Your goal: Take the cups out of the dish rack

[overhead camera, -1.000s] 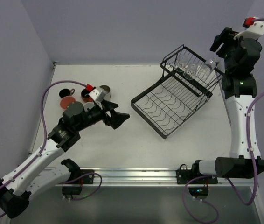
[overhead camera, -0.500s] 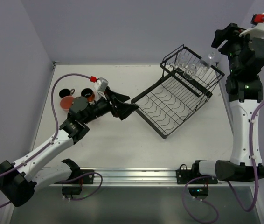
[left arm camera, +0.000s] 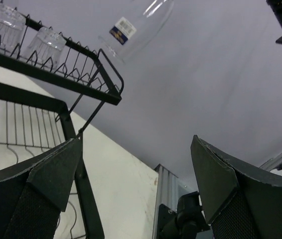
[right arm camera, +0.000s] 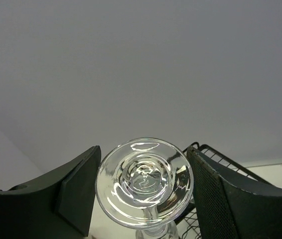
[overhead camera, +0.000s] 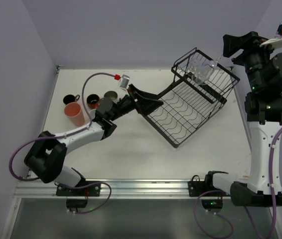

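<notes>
right gripper (right arm camera: 143,167) clamped on clear glass (right arm camera: 144,181), glass held up in air just above raised basket (overhead camera: 208,74) of dish rack (overhead camera: 181,114). left gripper (left arm camera: 136,149) spread wide, nothing held, positioned at rack's left edge. two more clear glasses (left arm camera: 1,25) seen sitting in basket.

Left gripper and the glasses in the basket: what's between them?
Only the dish rack's bare wire grid, as the top view shows.

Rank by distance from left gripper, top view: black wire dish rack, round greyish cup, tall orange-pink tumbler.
1. Black wire dish rack, right at the left gripper.
2. Round greyish cup, left of it.
3. Tall orange-pink tumbler, far left.
</notes>
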